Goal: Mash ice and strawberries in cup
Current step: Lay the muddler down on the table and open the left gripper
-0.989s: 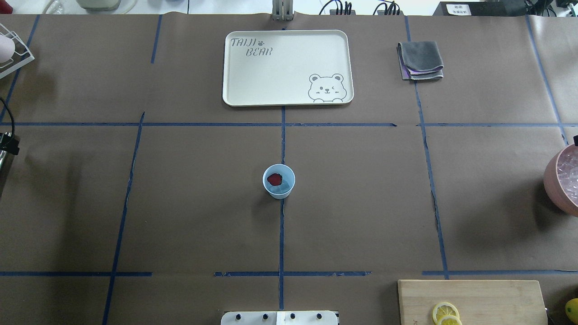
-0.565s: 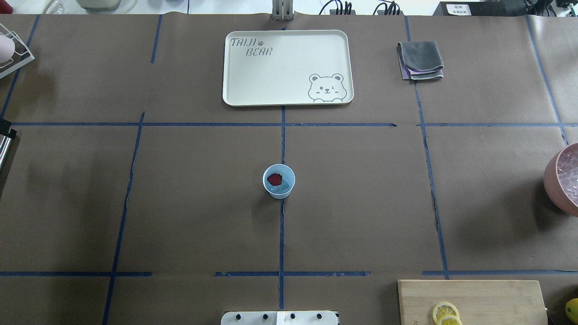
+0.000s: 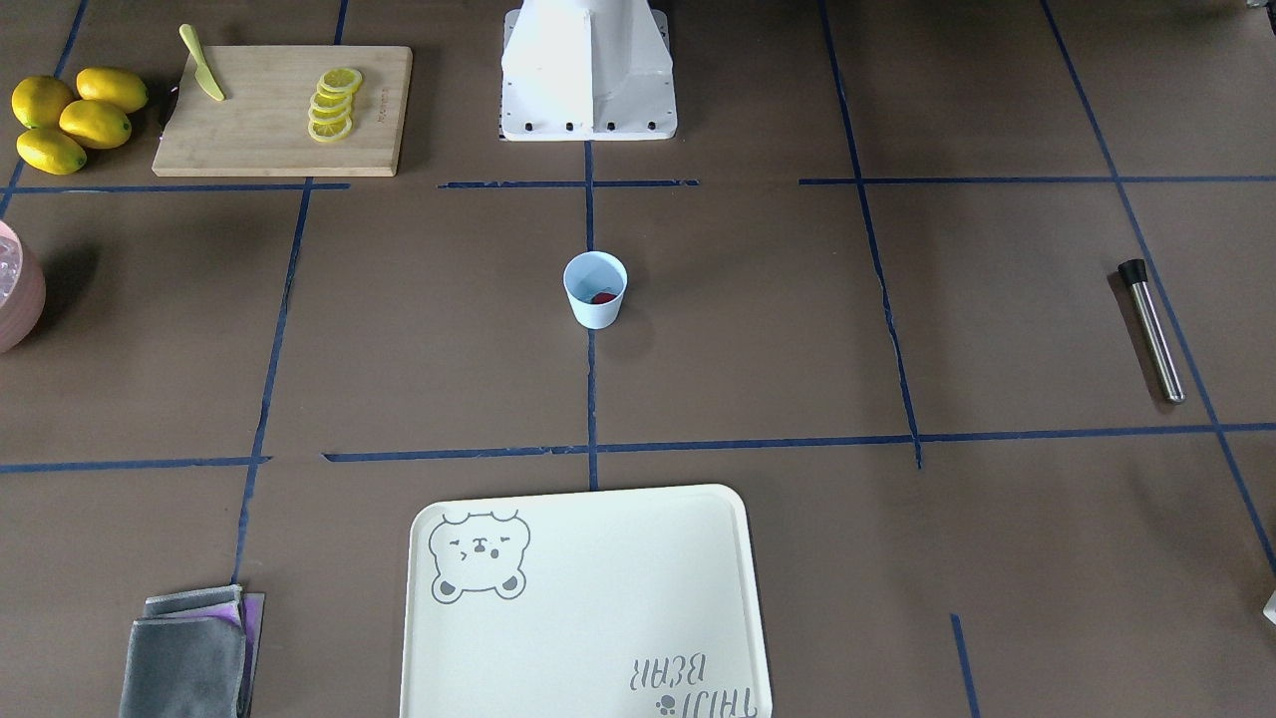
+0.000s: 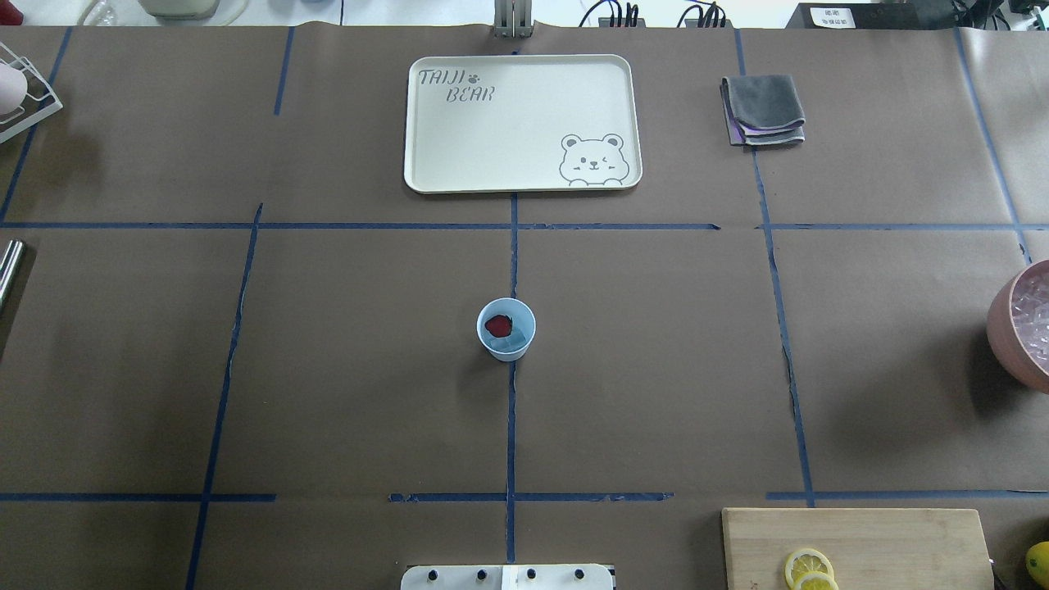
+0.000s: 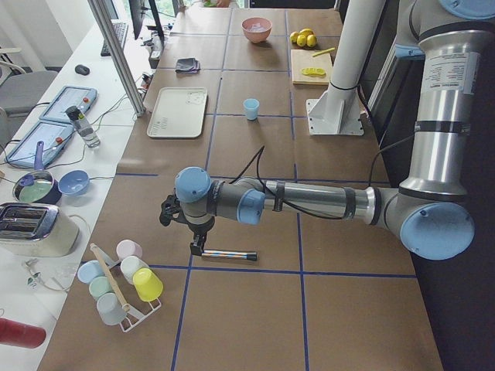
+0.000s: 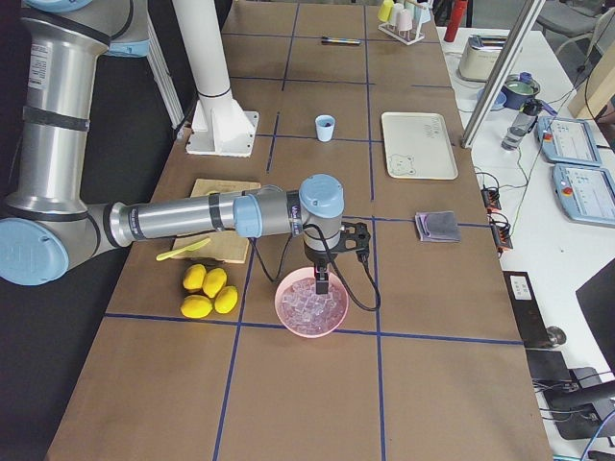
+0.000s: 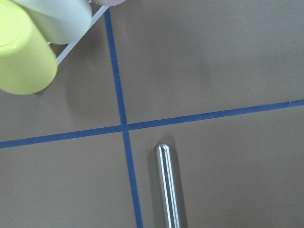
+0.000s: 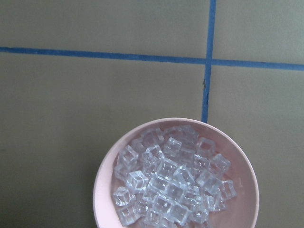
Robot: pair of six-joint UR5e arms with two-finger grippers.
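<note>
1. Jaws of the left gripper show only from the side camera, so I cannot tell whether they are spread or closed. It hangs high above the metal rod, which lies flat near the desk's left edge. The gripper is not touching the rod.
2. Jaws of the right gripper are just as unclear, for the same reason. It hangs above the pink bowl at the desk's right edge, and the bowl holds a heap of clear ice cubes.
3. The cup stands upright in the middle of the desk on the blue tape line, well apart from both grippers.
4. Inside it lies the strawberry, dark red, with a faint pale chunk of ice just beside it.
5. The tray lies at the middle of the far edge. The folded grey cloth lies further toward the far right corner.
6. The cutting board sits at the near edge toward the right corner. It carries lemon slices and a yellow knife, and whole lemons lie beside it in that corner.
7. Coloured cups sit on a rack by the far left corner.
</note>
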